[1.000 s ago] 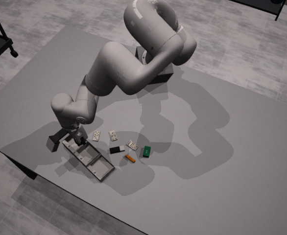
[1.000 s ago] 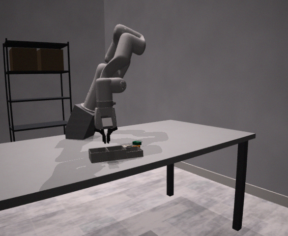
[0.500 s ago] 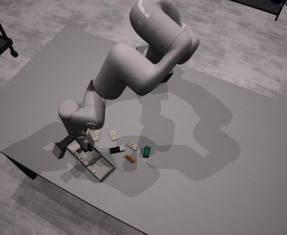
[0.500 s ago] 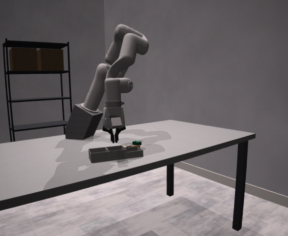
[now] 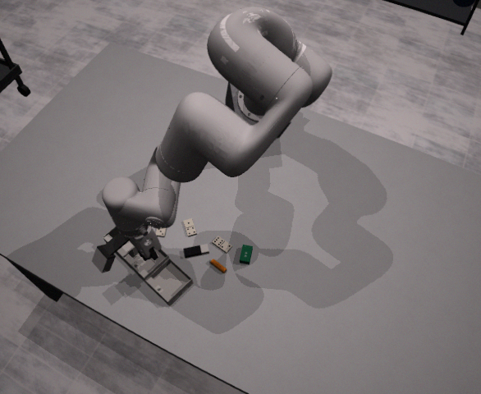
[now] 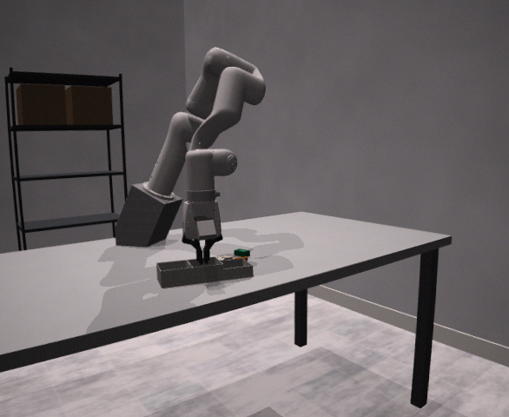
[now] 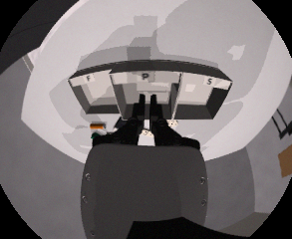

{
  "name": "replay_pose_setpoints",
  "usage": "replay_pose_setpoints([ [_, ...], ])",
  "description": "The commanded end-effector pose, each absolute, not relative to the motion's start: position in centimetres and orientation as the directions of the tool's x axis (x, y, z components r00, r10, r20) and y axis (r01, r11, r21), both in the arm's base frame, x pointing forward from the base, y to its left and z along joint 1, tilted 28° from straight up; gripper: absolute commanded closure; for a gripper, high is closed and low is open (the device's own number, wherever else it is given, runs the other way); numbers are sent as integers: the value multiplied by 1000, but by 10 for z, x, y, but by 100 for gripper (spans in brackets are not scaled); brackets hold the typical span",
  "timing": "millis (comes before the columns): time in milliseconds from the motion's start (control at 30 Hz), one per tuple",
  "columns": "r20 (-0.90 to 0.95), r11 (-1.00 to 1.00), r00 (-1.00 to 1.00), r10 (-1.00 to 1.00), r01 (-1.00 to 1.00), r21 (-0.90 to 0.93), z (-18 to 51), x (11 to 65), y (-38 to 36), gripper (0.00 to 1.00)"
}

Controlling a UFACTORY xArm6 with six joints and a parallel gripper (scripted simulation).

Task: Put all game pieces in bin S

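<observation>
Three white dominoes lie on the table beyond the bin: one (image 5: 189, 226), one (image 5: 222, 244), and one (image 5: 160, 231) partly hidden under my wrist. The grey three-compartment bin (image 5: 156, 271) also shows in the side view (image 6: 204, 272) and in the wrist view (image 7: 148, 87). In the wrist view, the S mark (image 7: 208, 82) is on the right-hand compartment. My gripper (image 5: 145, 254) (image 6: 202, 258) (image 7: 147, 102) hangs straight down with its fingertips in the middle compartment. The fingers are a little apart and I see nothing clearly held between them.
A black-and-white block (image 5: 196, 250), a small orange piece (image 5: 217, 265) and a green block (image 5: 245, 253) lie right of the bin. A dark part of my hand shows at the bin's far-left end. The table's front edge is close in front of the bin.
</observation>
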State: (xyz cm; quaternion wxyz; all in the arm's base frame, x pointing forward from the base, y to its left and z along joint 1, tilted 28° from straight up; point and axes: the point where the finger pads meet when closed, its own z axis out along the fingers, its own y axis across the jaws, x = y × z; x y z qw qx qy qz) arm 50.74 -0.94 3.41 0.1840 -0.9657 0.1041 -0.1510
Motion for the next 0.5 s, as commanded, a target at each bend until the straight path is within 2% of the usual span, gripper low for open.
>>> replay_pose_setpoints([
  [0, 257, -911, 931, -257, -145, -387, 25, 513, -6, 93],
  [467, 257, -911, 931, -257, -145, -387, 13, 517, -2, 93],
])
